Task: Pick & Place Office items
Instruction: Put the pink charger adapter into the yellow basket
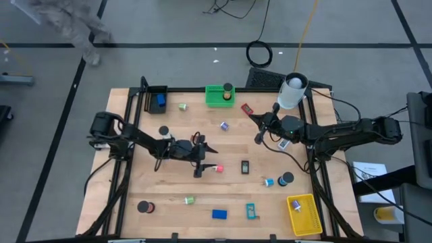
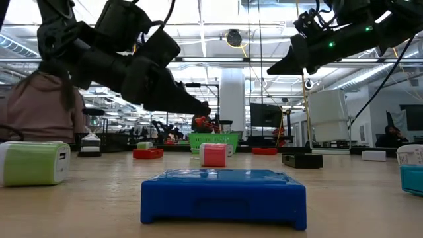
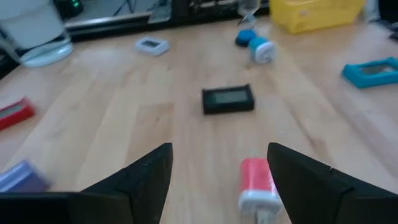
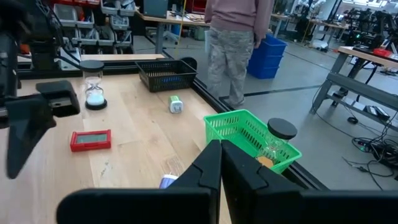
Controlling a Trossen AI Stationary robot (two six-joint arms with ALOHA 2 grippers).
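My left gripper (image 1: 206, 159) (image 3: 217, 180) hangs open over the middle of the table, above the board in the low view (image 2: 198, 109). A small red-and-white item (image 3: 256, 186) (image 1: 217, 168) (image 2: 213, 154) lies on the wood between its fingers, close to one of them and untouched. Beyond it lie a black rectangular item (image 3: 228, 99) (image 1: 245, 167) and a blue roll (image 3: 261, 50). My right gripper (image 1: 258, 137) (image 4: 221, 163) (image 2: 276, 67) is shut and empty, raised over the far right part of the table, pointing toward the green bin (image 4: 249, 137).
Green bin (image 1: 219, 95) and black bin (image 1: 156, 98) stand at the far edge, yellow bin (image 1: 304, 214) at the near right corner, a white cylinder (image 1: 291, 91) far right. Blue block (image 1: 219, 214), cyan block (image 1: 251, 211), red block (image 4: 91, 140) and rolls lie scattered. A person (image 4: 236, 43) stands beyond the table.
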